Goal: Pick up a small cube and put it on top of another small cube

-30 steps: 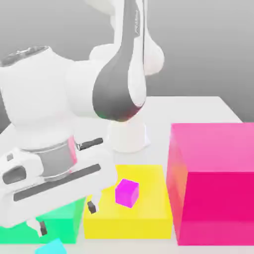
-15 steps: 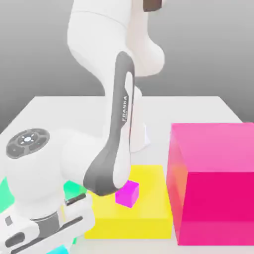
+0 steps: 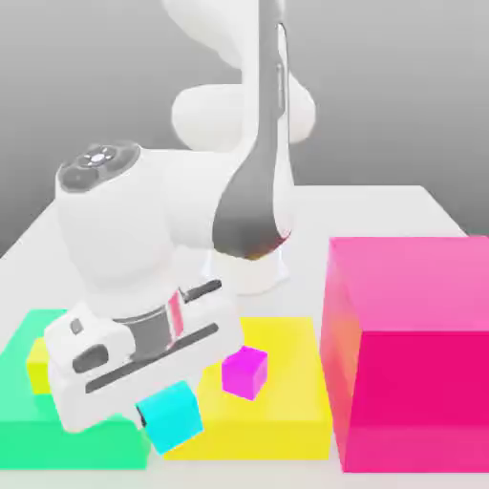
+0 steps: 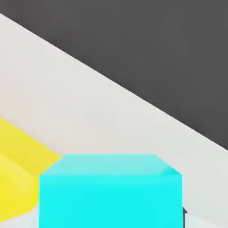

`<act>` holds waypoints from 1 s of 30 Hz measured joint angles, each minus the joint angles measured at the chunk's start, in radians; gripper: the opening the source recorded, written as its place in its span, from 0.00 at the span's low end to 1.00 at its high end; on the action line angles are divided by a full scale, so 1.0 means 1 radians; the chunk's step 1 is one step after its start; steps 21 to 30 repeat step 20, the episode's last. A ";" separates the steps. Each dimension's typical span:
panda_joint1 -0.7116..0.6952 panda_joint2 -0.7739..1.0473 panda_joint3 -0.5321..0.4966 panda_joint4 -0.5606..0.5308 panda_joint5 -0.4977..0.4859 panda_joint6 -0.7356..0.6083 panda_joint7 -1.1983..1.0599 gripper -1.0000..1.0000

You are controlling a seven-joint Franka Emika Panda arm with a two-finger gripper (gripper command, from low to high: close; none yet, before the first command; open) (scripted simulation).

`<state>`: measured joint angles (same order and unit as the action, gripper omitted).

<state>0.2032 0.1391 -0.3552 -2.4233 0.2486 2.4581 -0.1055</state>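
The gripper (image 3: 170, 418) is clamped on the small cyan cube (image 3: 172, 417), which is tilted in the air, in front of the green block (image 3: 86, 447) and the yellow block (image 3: 287, 406). The magenta cube (image 3: 244, 372) lies on the yellow block.

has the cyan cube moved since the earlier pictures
Yes, in the exterior view the cyan cube has risen and shifted right, now overlapping the yellow block's left edge.

Cube (image 3: 174, 418) in jaws, before three blocks (image 3: 420, 396) lined up on table (image 3: 334, 212); other cubes on middle block (image 3: 287, 401) and the exterior view's left block (image 3: 72, 444).
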 joint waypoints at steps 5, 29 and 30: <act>0.049 -0.169 0.021 -0.111 -0.112 -0.025 0.164 0.00; 0.021 -0.278 0.123 -0.316 -0.305 0.144 0.425 1.00; 0.021 -0.278 0.123 -0.316 -0.305 0.144 0.425 1.00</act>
